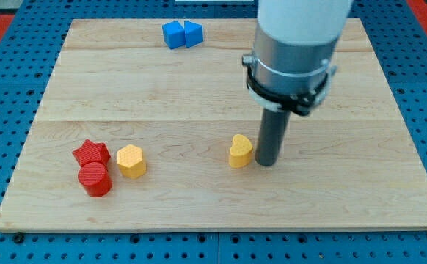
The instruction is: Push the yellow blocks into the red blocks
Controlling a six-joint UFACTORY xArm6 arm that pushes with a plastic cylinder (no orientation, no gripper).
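Yellow on pale wood: our tip stands just at the right side of the yellow heart-shaped block, touching it or very nearly so, near the middle of the surface and a little toward the view's bottom. We judge that we stand on that side for a reason: the red blocks lie well off to the view's left, so a push from the right would send the heart their way.

The red star-shaped block and the red round block sit touching each other near the view's bottom left corner, the star above the round one. The second yellow piece, a yellow six-sided block, rests just beside them on their right, close against the pair or nearly so; we cannot tell whether it touches. We take that half of the job as good as done, with the heart left to travel.

Two blue blocks sit together at the view's top edge, well apart from everything else and clear of the likely path.

We carry no claw here, only the dark rod under the grey collar, so there is nothing to open or close. The six-sided block lies between the heart and the reds, so the heart would likely meet it first.
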